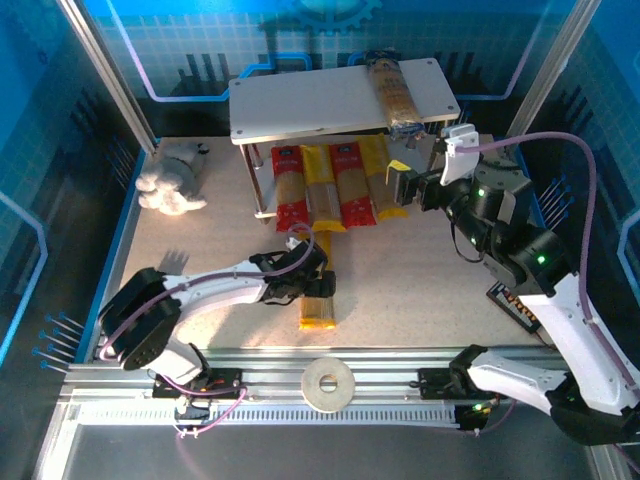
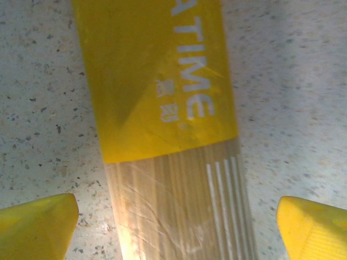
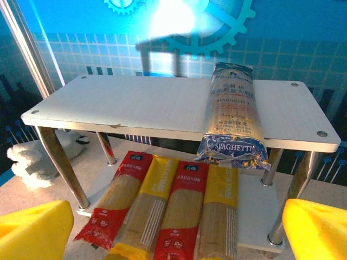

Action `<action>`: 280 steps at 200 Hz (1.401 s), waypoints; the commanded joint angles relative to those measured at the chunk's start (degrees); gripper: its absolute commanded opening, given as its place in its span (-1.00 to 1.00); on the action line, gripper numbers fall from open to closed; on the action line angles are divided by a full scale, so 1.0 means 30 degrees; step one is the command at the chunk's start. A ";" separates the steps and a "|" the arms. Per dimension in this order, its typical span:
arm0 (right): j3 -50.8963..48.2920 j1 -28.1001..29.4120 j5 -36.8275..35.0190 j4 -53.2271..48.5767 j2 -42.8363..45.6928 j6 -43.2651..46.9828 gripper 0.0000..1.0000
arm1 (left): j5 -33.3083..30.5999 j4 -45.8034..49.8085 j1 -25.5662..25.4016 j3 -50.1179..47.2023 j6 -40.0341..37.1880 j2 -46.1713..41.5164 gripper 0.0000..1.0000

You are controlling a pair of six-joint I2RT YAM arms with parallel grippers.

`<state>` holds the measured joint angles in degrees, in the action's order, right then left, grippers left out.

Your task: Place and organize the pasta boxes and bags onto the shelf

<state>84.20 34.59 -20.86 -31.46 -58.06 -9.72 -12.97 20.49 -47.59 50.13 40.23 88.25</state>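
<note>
**Figure: one spaghetti pack left to shelve (read near to far).**

- **Left arm.** It lies low and stretched across the table [image 1: 430,270], with the wrist turned downward.
- **Left gripper [image 1: 305,272].** It hangs over the loose yellow pack [image 2: 162,81]. In the wrist view its yellow fingertips [image 2: 38,227] stand wide apart, one on each side of the pack and clear of both long edges. Nothing is gripped.
- **Loose yellow pack.** It lies flat on the tabletop with its long axis running away from the arm bases, in front of the shelf [image 3: 135,103] and apart from it.
- **Handling (judged).** The pack is probably light. Its film wrapper is likely slick, and the strands inside are stiff along their length but brittle. A hold across the narrow width near mid-length should keep it level. A hold near one end would risk sagging, slipping or cracked strands.
- **Right arm.** It is raised with the elbow bent and reaches in from the right.
- **Right gripper [image 1: 398,185].** It is held level and faces the shelf front, with its fingers spread and empty.
- **Lower board [image 3: 252,214].** Four packs lie side by side: a red pack [image 3: 116,200], a yellow pack [image 3: 146,208], a second red pack [image 3: 181,211] and a second yellow pack [image 3: 219,211].
- **Top board.** The dark blue pack [image 3: 232,116] lies towards the right, with its near end overhanging the front edge.
</note>
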 commanded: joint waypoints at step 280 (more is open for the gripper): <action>-0.1869 0.0075 -0.0380 0.0497 0.0736 0.0008 0.99 | 0.4321 0.8065 -0.0471 0.4063 -0.1696 -0.5886 -0.92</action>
<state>78.74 34.54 -20.62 -29.02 -54.19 -10.07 -3.92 40.01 -48.53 55.81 37.43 79.11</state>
